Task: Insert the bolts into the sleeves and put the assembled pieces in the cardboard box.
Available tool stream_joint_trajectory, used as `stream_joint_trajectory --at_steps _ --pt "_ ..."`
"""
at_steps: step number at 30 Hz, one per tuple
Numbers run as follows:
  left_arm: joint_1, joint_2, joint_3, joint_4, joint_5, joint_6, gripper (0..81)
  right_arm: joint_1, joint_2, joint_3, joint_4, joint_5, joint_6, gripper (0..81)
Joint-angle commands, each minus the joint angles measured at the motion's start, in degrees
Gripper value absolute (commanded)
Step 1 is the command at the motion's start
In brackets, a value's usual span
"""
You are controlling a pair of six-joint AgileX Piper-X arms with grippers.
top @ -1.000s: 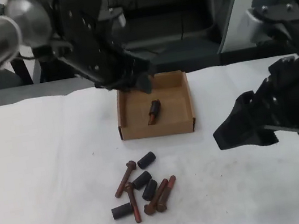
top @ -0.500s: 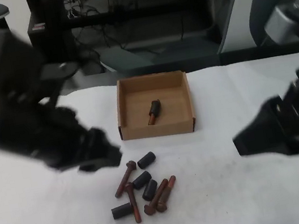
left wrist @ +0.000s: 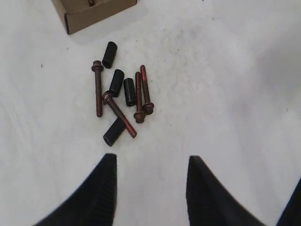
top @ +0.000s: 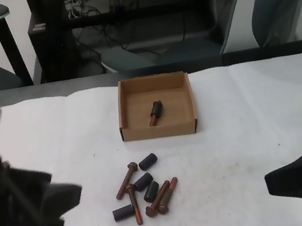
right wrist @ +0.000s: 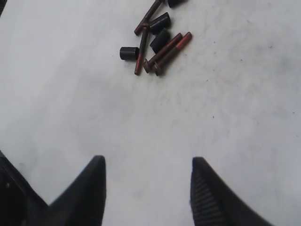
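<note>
A white worktop [top: 253, 101] spreads across the scene. Two dark robot arms hang low over its near corners, one on each side. The left one is blurred in the high view and both are cut off by the picture's edge, so their joints are hard to make out. The left claw [left wrist: 151, 162] hovers above bare cloth, its two fingers spread apart and holding nothing. The right claw [right wrist: 148, 162] is posed the same way on the other side, fingers apart and empty.

Toward the far middle of the worktop sits the open cardboard box [top: 159, 130]. One assembled piece [top: 155, 112], a bolt in a sleeve, lies inside it. On the near side of the box, between the two arms, four loose bolts [top: 126, 180] and four black sleeves [top: 147, 161] lie in a cluster, several touching or crossing. The left wrist view cuts the box off at a corner.
</note>
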Motion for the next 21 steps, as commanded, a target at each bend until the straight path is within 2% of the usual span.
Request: stream_joint_trajectory --at_steps 1,8,13,21 --pt "0.24 -3.58 0.68 1.74 -0.71 -0.18 47.3 0.92 -0.06 1.31 -5.42 -1.47 2.87 55.4" --pt "0.24 -8.20 0.72 2.78 -4.42 1.28 47.3 3.66 1.88 1.44 -13.04 -1.30 7.54 55.4" --pt "0.24 -8.30 0.72 2.78 -4.60 1.39 47.3 3.75 6.87 1.44 -13.65 -1.75 18.55 55.4" --pt "0.24 -8.30 0.72 2.78 -4.60 1.39 47.3 6.45 19.07 -3.69 -13.65 -3.04 29.42 55.4"
